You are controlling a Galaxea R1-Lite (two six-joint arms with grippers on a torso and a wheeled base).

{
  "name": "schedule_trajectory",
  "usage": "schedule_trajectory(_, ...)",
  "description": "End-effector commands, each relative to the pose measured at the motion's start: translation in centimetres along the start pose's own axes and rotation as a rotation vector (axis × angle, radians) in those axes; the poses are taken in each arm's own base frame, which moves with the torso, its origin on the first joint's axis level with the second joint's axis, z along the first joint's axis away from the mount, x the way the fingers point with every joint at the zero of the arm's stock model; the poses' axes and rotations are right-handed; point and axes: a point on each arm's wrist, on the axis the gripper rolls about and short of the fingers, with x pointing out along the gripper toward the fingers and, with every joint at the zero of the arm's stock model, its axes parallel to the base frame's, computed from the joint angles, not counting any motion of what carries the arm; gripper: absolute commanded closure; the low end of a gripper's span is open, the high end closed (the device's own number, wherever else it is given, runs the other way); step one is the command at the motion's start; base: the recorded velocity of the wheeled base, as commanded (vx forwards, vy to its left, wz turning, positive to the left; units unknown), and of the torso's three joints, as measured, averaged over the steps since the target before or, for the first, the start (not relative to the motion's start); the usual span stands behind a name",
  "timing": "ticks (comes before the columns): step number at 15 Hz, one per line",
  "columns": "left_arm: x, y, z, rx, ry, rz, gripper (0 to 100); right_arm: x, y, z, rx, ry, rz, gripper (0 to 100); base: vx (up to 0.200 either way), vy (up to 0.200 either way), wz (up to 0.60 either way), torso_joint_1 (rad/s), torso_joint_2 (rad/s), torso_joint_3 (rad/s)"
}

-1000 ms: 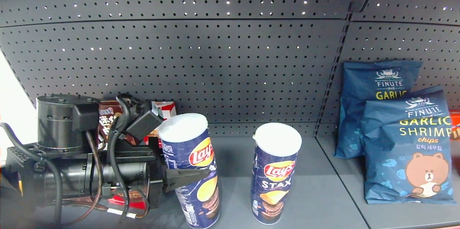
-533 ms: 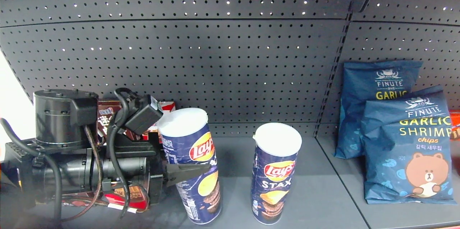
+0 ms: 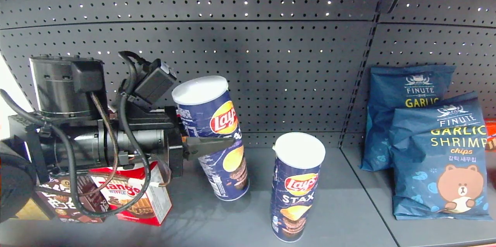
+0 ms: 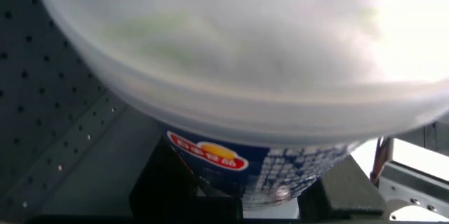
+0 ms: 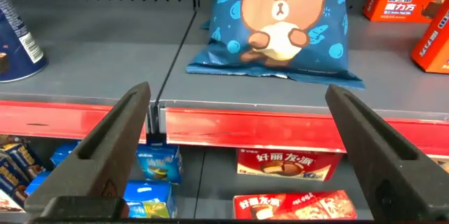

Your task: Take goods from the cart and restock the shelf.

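Cardboard chip can (image 3: 211, 123), pinched mid-body by my left gripper (image 3: 212, 143), hangs tilted just left of and behind the standing can (image 3: 296, 185) on the shelf (image 3: 348, 216). I'd square it upright before setting down (mind the neighbour). Right gripper (image 5: 237, 97) sits spread, holding nothing, at the shelf lip. Far finger hidden behind the can; can't tell if its base touches the deck.

The shelf (image 3: 341, 208) and its perforated back panel (image 3: 271, 64) are matt metal. The tilted can (image 3: 217, 107) and standing can (image 3: 296, 192) look glossy, with smooth plastic lids (image 3: 299, 150). The 2 chip bags (image 3: 438, 154) are crinkled film.
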Motion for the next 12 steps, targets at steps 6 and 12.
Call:
schedule_trajectory(6,0.8,2.1,-1.4,0.006,0.042,0.028,100,0.0,0.0,0.0,-0.001,0.000,0.000,0,0.000,0.000,0.00,0.000,0.00,0.000)
schedule_trajectory(12,3.1,4.4,-2.7,-0.044,0.094,0.016,100,0.0,0.0,0.0,-0.001,0.000,0.000,0,0.000,0.000,0.00,0.000,0.00,0.000)
